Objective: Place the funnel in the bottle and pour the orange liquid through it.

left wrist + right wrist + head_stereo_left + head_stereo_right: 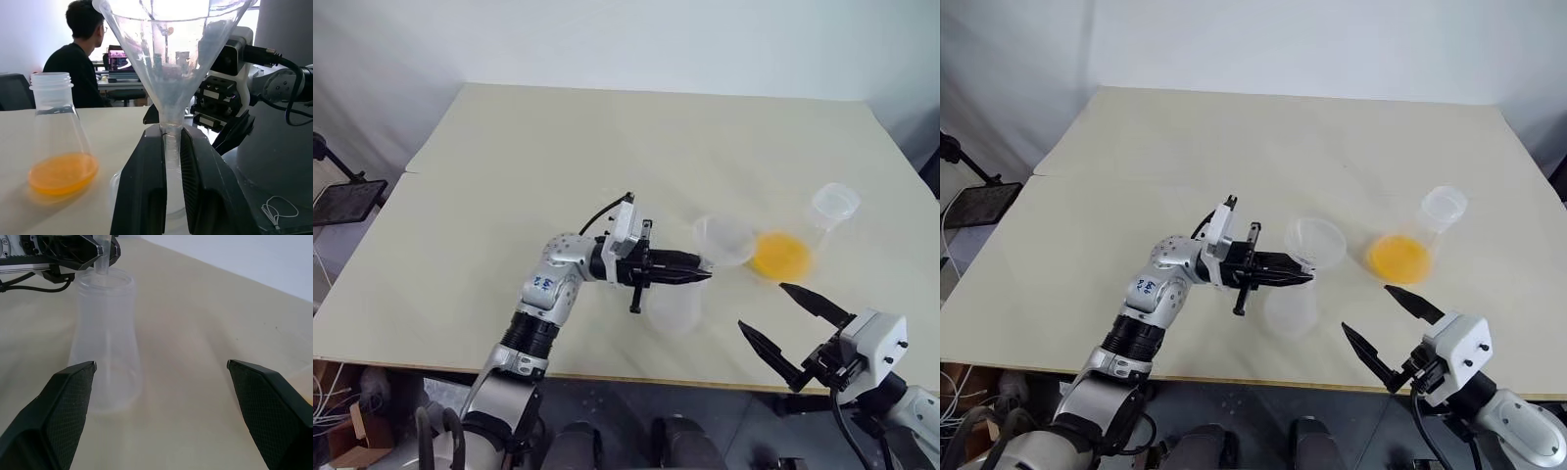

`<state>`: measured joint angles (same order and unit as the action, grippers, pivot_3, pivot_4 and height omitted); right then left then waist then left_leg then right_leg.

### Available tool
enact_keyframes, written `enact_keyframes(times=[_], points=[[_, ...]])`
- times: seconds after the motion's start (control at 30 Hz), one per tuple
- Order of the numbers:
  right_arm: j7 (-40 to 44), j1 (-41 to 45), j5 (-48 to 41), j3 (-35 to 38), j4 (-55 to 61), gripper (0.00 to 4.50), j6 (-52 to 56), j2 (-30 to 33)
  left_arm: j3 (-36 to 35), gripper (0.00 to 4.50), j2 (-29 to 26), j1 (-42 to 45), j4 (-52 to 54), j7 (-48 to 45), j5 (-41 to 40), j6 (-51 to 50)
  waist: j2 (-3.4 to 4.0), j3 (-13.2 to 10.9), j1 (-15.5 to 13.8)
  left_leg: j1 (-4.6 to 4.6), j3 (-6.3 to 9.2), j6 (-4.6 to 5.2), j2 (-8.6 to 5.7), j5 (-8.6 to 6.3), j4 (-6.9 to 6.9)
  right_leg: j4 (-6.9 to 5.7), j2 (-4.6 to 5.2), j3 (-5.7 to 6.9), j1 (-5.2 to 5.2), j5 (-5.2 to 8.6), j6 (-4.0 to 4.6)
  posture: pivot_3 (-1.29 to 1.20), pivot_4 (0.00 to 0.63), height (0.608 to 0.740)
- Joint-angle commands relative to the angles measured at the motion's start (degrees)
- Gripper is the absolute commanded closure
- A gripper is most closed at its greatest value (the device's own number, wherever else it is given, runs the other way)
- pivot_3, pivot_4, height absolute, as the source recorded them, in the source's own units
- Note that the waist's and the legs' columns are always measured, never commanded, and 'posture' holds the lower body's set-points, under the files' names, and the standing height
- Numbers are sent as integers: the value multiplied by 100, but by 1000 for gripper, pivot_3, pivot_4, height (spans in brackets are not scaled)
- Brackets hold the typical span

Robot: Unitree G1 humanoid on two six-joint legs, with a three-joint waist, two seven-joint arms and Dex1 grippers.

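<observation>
Beige table (509, 176) is carrying the bottle (105, 340); left gripper (703, 273) is clenching the funnel (724, 241) (stem above its neck), right gripper (781, 318) gaping.

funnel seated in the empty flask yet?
No: the funnel stem hangs at the bottle rim, held in the left gripper.

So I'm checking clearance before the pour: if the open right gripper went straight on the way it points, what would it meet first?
Probably the empty bottle: it stands ahead of the right gripper, off-centre toward one finger, under the funnel that the left gripper holds. Depth is unclear, so a narrow miss is possible.
</observation>
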<state>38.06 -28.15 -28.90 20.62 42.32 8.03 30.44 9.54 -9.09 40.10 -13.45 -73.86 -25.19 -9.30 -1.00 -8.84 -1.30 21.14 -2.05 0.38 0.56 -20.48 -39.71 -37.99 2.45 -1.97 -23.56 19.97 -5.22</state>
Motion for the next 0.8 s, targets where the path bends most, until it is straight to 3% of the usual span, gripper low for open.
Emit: enact_keyframes(times=[0.03, 0.33, 0.8], points=[[-14, 40, 11, 53, 84, 0, -148, -43, -77, 4385, -61, 105, 54, -14, -30, 72, 0, 0, 0, 0, 0, 0, 0, 0, 0, 0, 0, 0, 0, 0, 0, 0, 150, 740], [13, 203, 43, -17, -43, 0, -177, -52, -34, 4385, -191, 126, -48, -97, 45, 161, 0, 0, -2, 0, 0, 0, 0, 0, 0, 0, 0, 0, 1, 0, 0, 0, 150, 740], [55, 274, 60, -3, -161, 0, -235, -44, -52, 81, -162, 120, -5, -134, -46, 119, 0, 0, 1, 0, 0, 0, 0, 0, 0, 1, 0, 0, 2, 0, 0, 0, 150, 740]])
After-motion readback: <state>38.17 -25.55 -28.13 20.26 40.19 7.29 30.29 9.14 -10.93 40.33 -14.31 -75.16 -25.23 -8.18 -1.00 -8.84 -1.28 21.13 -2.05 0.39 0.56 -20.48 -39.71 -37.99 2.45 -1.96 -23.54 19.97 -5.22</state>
